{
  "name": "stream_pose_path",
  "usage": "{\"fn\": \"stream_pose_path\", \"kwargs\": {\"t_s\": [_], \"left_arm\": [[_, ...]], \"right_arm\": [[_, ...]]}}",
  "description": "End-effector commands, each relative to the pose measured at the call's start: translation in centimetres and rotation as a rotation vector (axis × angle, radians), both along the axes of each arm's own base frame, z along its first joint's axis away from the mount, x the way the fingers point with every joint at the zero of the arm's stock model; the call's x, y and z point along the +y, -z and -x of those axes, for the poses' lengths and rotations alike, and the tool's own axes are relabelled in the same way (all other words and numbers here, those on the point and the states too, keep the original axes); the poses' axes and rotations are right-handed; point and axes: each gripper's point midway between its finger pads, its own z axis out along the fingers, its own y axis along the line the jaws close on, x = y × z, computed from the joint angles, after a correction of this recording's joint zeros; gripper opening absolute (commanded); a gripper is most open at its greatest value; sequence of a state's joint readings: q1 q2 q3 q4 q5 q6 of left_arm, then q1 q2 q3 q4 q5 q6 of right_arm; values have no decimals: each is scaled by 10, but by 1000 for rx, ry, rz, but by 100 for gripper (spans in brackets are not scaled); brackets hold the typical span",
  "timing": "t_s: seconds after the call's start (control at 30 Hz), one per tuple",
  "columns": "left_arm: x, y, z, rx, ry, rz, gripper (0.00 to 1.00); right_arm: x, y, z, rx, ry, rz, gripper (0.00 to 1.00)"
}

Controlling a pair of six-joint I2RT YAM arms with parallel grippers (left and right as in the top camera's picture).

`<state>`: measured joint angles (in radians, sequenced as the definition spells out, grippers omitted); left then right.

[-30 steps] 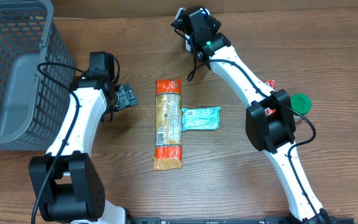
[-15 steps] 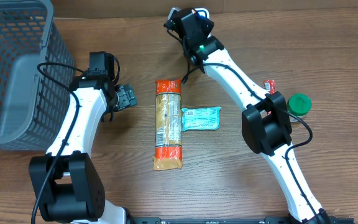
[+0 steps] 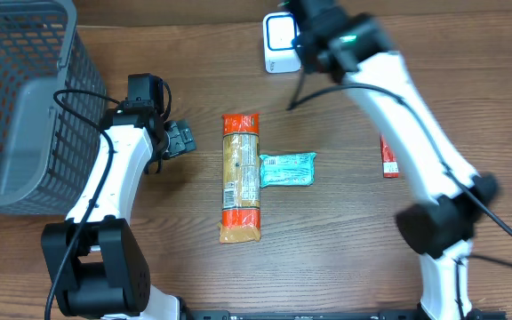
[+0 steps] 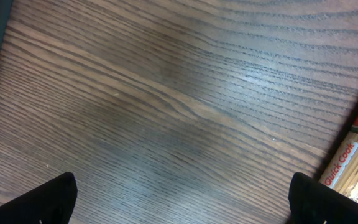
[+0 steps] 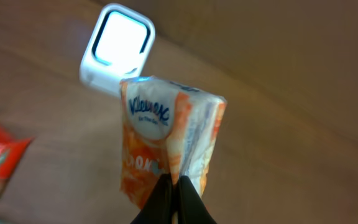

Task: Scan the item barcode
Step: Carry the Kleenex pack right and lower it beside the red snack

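Top-down overhead, close wrists, shared scanner [image 3: 278,40]

Tissue pack [image 5: 169,140]: soft orange-and-white wrapper with a blue "Kleenex" oval. It is held clear of the table, upright with a slight tilt, its lower edge pinched in the closed right gripper [image 5: 178,186]. Scanner [image 3: 279,42]: small white box with rounded corners and a bright lit window, lying near the table's far edge. In the right wrist view the pack's top overlaps the scanner's lower rim; contact cannot be told.

wooden table [image 3: 327,258] | grey basket [image 3: 27,96] | white scanner [image 3: 278,43] | pasta packet [image 3: 241,178] touching teal packet [image 3: 288,169] | red packet [image 3: 388,158] apart
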<state>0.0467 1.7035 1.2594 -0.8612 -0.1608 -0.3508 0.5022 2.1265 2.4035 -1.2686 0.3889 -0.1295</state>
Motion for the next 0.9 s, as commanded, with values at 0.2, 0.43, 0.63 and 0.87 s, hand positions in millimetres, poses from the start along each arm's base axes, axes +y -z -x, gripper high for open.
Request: {"fn": "stream_pose_path", "kwargs": {"t_s": [0.2, 0.43, 0.63, 0.87], "left_arm": [[0, -10, -4, -30, 15, -5, 100], [0, -10, -4, -30, 15, -5, 100], [0, -10, -4, -30, 15, -5, 100], [0, -10, -4, -30, 15, -5, 100]], "right_arm": [[-47, 36, 58, 428, 129, -325, 4], [-67, 47, 88, 569, 205, -321, 4], [-70, 20, 111, 524, 220, -352, 4], [-87, 13, 155, 521, 240, -330, 4]]}}
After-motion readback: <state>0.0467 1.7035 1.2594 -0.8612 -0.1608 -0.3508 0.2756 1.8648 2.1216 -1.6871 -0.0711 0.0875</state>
